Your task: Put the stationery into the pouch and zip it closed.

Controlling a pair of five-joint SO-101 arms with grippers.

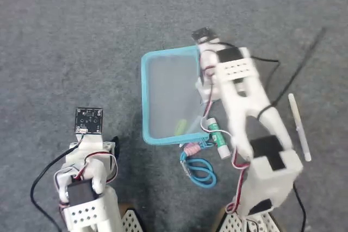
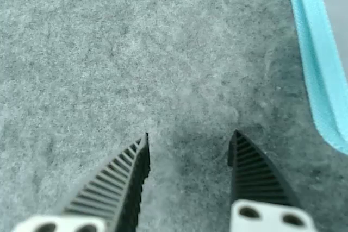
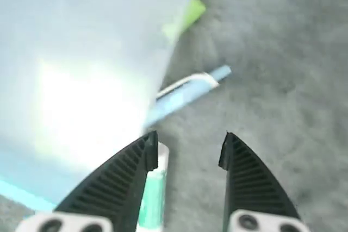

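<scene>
Pouch (image 1: 145,96) lies flat on the grey felt (image 2: 109,52), its wall just outside one finger of our right gripper (image 3: 190,134). Those fingers stand apart, clamped on nothing. A glue stick (image 3: 153,194) sits close against the inner side of that same finger; we cannot tell whether it touches. Ahead of the fingertips a blue pen (image 3: 185,88) is partly covered by the translucent wall, and farther ahead a green marker (image 3: 182,17) pokes from the pouch's edge. Our left gripper (image 2: 191,134) hangs with fingers apart over bare felt, the teal edge beyond the outer side of one finger, untouched.

We judge the main risk to be that nothing pins the pouch: a push from our right fingers may slide it instead of feeding anything in. Closing now could pinch the wall along with the glue stick, or squirt the round stick away. A nudge might also drag the pen out.
</scene>
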